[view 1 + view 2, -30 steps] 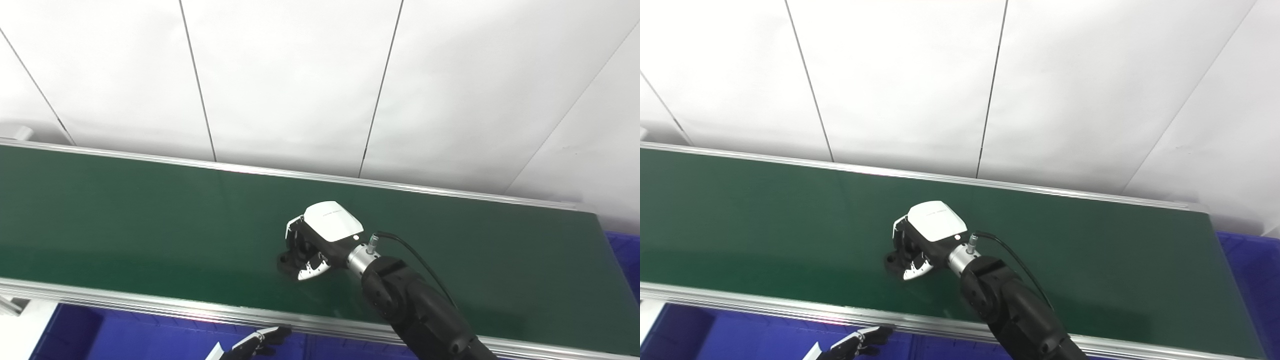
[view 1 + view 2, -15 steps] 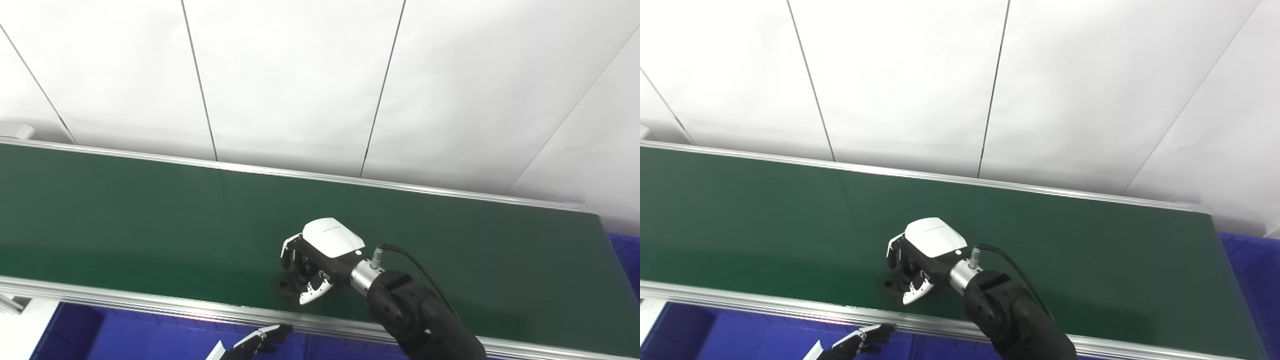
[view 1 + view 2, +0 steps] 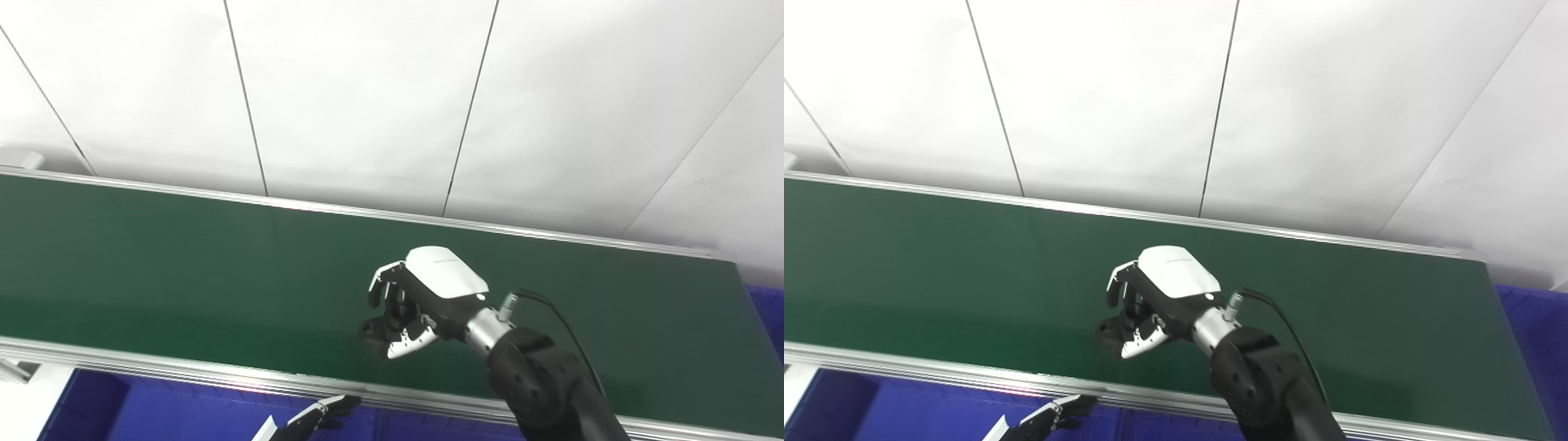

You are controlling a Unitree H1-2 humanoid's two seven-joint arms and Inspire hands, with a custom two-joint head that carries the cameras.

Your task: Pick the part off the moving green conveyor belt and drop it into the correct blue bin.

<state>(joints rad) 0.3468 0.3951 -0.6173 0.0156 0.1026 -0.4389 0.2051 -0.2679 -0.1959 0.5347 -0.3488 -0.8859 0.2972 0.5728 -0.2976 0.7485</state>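
My right hand [image 3: 422, 300] hangs over the near half of the green conveyor belt [image 3: 153, 263]; its white back faces up and its fingers curl downward. It is shut on a small black part [image 3: 375, 331], pinched between the fingers and the thumb, which seems to be just above the belt. The same grip shows in the right eye view [image 3: 1111, 331]. Only the fingertips of my left hand [image 3: 315, 419] show at the bottom edge, below the belt's front rail. They look stretched out, but the rest of the hand is out of view.
A blue bin [image 3: 159, 407] lies below the belt's silver front rail [image 3: 184, 370], under the left fingertips. Another blue bin [image 3: 764, 306] shows past the belt's right end. White wall panels stand behind the far rail.
My right hand closed on the black part on the belt, drew toward the near rail, then rose a little and moved right with the part. The left fingertips stayed put.
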